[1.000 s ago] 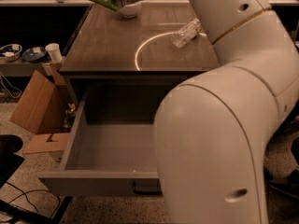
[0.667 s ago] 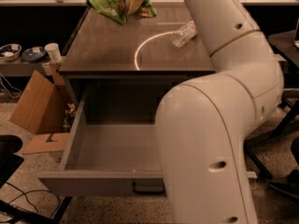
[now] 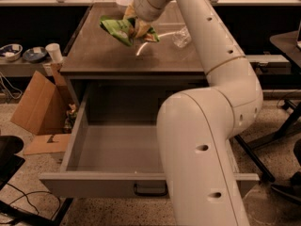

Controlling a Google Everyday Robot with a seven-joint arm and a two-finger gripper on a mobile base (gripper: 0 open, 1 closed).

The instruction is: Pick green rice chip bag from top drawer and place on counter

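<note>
The green rice chip bag [image 3: 123, 29] hangs crumpled from my gripper [image 3: 137, 26], which is opening just above the middle of the counter [image 3: 99, 55]. My white arm reaches over the counter from the right front. The top drawer [image 3: 113, 149] stands pulled open below the counter, its inside bare, with a dark handle [image 3: 150, 190] on its front panel.
A clear plastic bottle [image 3: 181, 36] lies on the counter to the right of the bag. A white bowl [image 3: 125, 1] sits at the counter's far edge. A cardboard box [image 3: 40, 107] stands on the floor to the left. A dark table leg [image 3: 282, 121] is at right.
The arm has swung the bag from the counter's far edge toward its middle and lower, closer to the surface. The drawer has stayed open.
</note>
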